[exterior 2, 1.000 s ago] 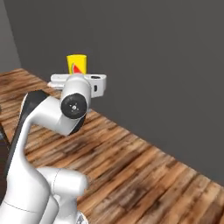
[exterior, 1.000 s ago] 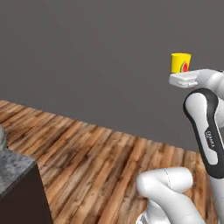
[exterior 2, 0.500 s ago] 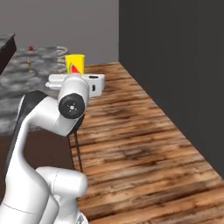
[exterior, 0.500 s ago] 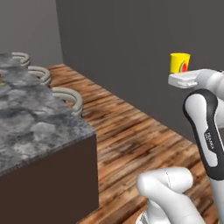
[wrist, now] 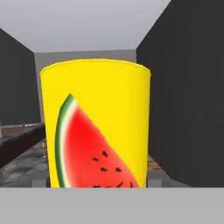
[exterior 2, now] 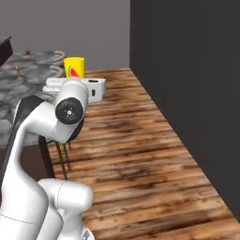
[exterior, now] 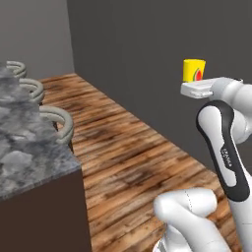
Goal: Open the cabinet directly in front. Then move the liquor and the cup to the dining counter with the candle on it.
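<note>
- Wall (exterior: pixel 147 59): dark grey, plain, bordering the floor.
- Floor (exterior: pixel 128 162): wood planks.
- Table (exterior: pixel 24 152): grey marbled top on a dark brown base, left of the arm; stools (exterior: pixel 56 120) with round backs along its edge.
- Tool (exterior: pixel 197 87): raised high, clamped on the cup.
- Cup (exterior: pixel 194 70): yellow, watermelon-slice print, upright in the tool, well above the floor, beside the table.
- Candle (exterior 2: pixel 18 71): thin, far along the table.
</note>
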